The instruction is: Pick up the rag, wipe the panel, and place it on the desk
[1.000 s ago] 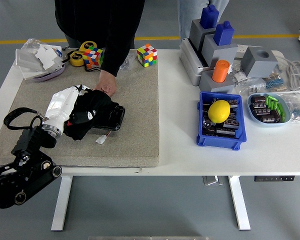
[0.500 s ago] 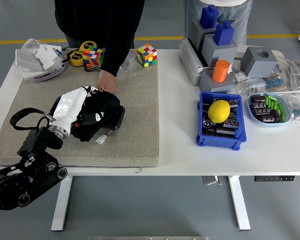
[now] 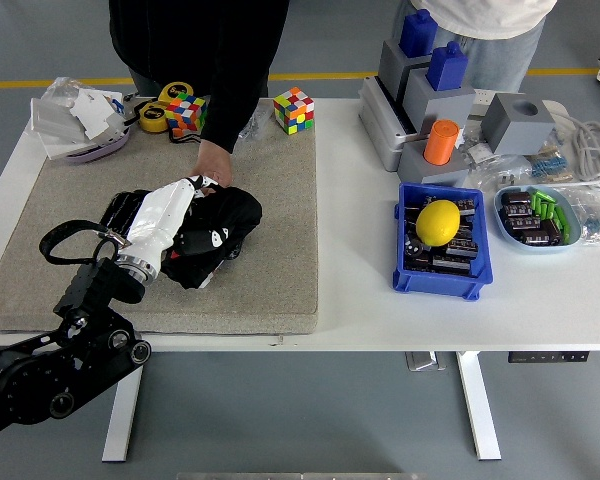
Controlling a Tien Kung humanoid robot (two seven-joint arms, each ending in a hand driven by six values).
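Black rag (image 3: 218,232) lies bunched on the grey mat (image 3: 270,270), covering most of the dark panel (image 3: 120,212), whose edge shows at the rag's 9 o'clock. Left hand (image 3: 175,215), white-shelled, presses on the rag with fingers curled into the cloth, gripping it. At the rag's 12 o'clock a person's hand (image 3: 214,163) rests on the mat, close to the robot's fingers. Mat sits on the white tabletop (image 3: 540,300).
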